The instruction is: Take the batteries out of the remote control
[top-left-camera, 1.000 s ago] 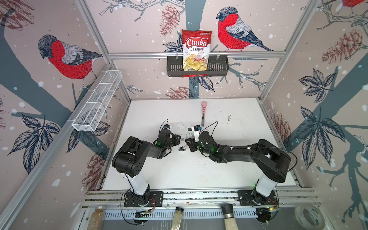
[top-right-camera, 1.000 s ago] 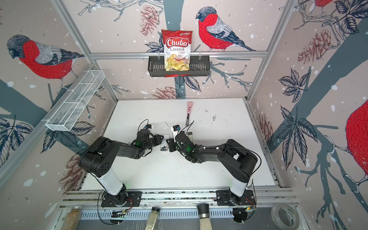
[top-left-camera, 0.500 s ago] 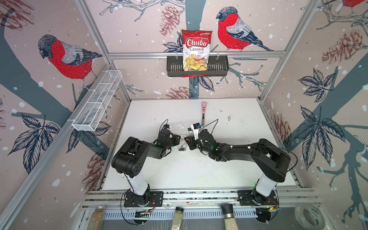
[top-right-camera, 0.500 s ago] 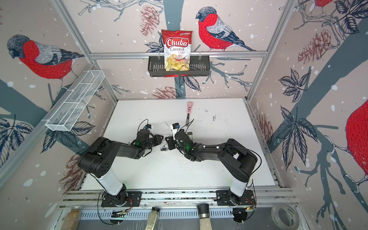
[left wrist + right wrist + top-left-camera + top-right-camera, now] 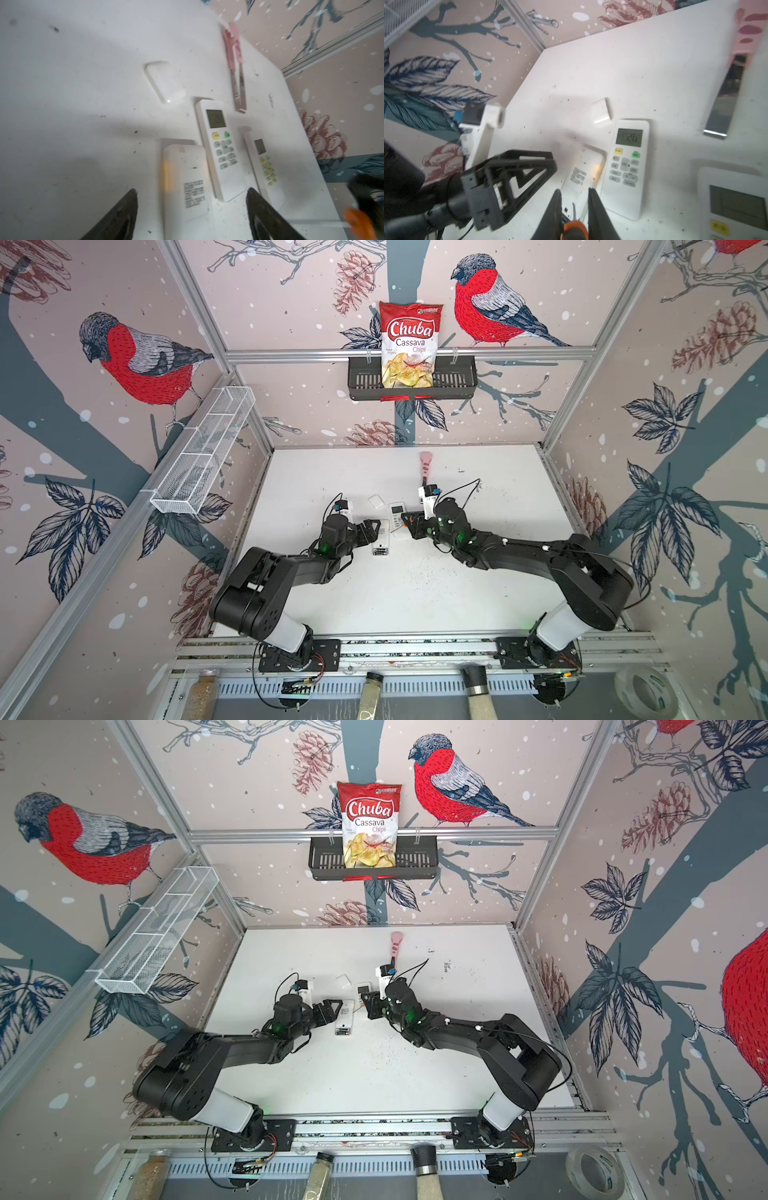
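Hovering over the face-down remote [image 5: 185, 176] near the middle of the tabletop [image 5: 415, 597], the left gripper [image 5: 191, 191] stands wide open and empty, while the right gripper [image 5: 574, 190] is clamped on the screwdriver [image 5: 574, 227]. The batteries [image 5: 380, 550] seem to sit in the remote's opened near end. Prying now could skid the unheld remote or flick a cell away.
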Controlling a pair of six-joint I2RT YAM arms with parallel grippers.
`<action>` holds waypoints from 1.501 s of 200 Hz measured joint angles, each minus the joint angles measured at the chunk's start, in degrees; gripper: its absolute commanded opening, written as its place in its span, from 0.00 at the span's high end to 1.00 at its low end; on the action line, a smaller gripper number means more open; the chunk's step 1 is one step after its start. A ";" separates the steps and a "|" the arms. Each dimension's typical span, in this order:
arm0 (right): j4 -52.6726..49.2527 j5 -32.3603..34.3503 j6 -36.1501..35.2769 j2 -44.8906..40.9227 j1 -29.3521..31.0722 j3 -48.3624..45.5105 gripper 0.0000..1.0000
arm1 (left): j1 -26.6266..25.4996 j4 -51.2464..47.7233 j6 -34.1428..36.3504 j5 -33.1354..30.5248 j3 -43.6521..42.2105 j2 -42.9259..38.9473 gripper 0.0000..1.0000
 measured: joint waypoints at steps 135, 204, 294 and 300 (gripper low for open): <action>1.03 8.26 -6.38 -2.32 6.08 -9.16 1.00 | -0.83 12.31 4.28 -1.60 -8.46 -7.98 0.20; 3.21 12.22 -7.69 -3.37 10.75 -12.61 0.98 | -0.83 14.80 4.26 -1.88 -8.92 -6.40 0.20; 2.93 14.32 -7.13 -5.53 10.82 -9.84 1.00 | -0.83 11.65 2.43 -4.61 -6.91 -3.50 0.27; 2.95 13.60 -6.43 -5.57 9.66 -9.29 1.00 | -0.83 11.06 2.14 -4.72 -6.84 -3.50 0.27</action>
